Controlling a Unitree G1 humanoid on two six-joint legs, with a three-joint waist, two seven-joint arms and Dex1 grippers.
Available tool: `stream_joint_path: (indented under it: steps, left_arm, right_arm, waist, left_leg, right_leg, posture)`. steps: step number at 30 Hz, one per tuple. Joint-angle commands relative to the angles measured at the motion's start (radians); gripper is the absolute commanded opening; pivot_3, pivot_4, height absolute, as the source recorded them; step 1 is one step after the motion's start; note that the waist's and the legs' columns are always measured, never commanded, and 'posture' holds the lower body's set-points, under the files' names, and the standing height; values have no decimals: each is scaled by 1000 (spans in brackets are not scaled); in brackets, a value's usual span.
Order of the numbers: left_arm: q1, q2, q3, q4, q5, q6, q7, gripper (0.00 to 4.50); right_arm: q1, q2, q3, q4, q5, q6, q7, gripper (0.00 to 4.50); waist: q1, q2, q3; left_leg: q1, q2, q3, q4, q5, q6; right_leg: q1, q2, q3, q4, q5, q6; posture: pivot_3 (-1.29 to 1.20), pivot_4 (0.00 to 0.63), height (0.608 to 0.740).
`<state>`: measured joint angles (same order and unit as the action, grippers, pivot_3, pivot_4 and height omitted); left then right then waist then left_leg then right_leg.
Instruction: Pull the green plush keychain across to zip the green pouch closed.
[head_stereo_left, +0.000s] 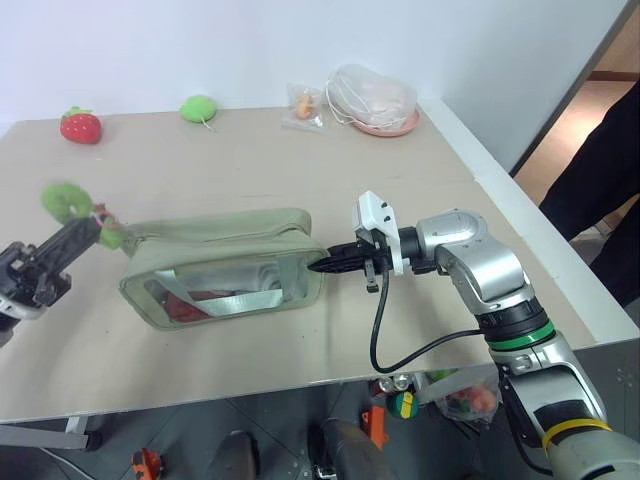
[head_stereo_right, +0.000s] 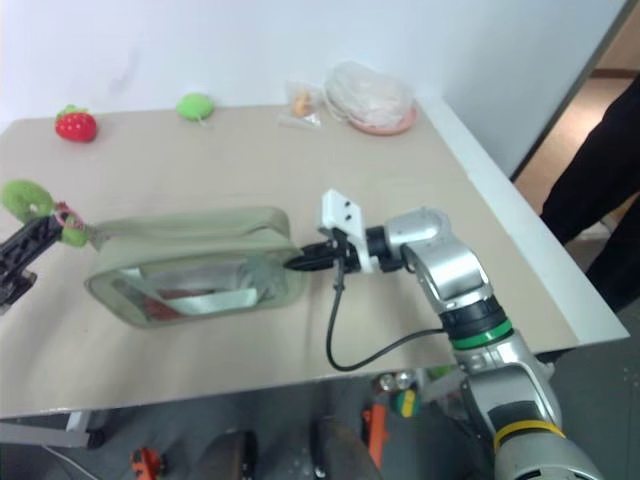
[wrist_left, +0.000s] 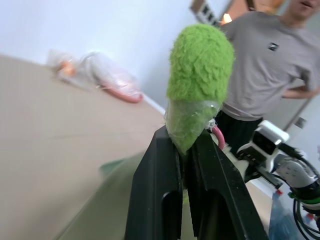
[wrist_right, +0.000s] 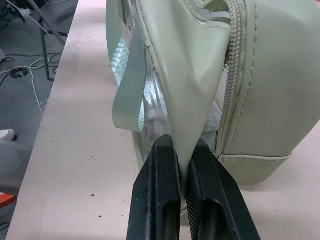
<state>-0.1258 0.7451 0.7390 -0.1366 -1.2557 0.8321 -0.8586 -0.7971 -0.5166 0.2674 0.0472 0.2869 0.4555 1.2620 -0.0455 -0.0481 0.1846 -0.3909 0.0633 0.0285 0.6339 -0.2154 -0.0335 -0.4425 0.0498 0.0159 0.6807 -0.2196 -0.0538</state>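
The green plush keychain (wrist_left: 200, 65) sits pinched in the left gripper (wrist_left: 186, 150), lifted just off the left end of the green pouch (head_stereo_left: 225, 265). The pouch lies in the middle of the table (head_stereo_left: 300, 160), nearer its front edge. The right gripper (wrist_right: 182, 150) is clamped on the pouch's right end.

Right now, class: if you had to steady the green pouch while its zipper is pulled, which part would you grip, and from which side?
Probably the end panel of the green pouch opposite the green plush keychain, approached level from that end. It forms a thin fold that narrow jaws can pinch; the right gripper is shut on it there. The left gripper is shut on the keychain.
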Motion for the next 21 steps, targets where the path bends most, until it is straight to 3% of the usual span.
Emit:
stream_joint_path:
  steps: [1, 7, 15, 21]
  left_arm:
    - [-57, 26, -52, -55, 1, -7, 15, 14]
    - [-146, 67, -248, -89, 73, 53, 43, 14]
    - [-139, 88, -254, -82, 82, 49, -44, 2706]
    - [-121, 113, -195, -95, 39, 62, -83, 2706]
  right_arm:
    - [-26, 3, 2, -7, -3, -16, 8, 0]
    - [-22, 3, 1, -15, -8, -14, -4, 0]
    - [-6, -3, -4, -31, -8, -8, -14, 0]
    - [-7, 4, 1, -31, -8, -10, -18, 0]
  waist:
    - [-2, 0, 0]
    - [-3, 0, 0]
    - [-2, 0, 0]
    - [-2, 0, 0]
  left_leg:
    - [0, 0, 0, 0, 0, 0]
    - [0, 0, 0, 0, 0, -1]
    - [1, 0, 0, 0, 0, -1]
    - [1, 0, 0, 0, 0, -2]
  right_leg:
    - [0, 0, 0, 0, 0, 0]
    - [0, 0, 0, 0, 0, 0]
    - [0, 0, 1, 0, -1, 0]
    - [0, 1, 1, 0, -1, 0]
  posture:
    - [0, 150, 740]
    - [0, 150, 740]
    - [0, 150, 740]
    - [0, 150, 740]
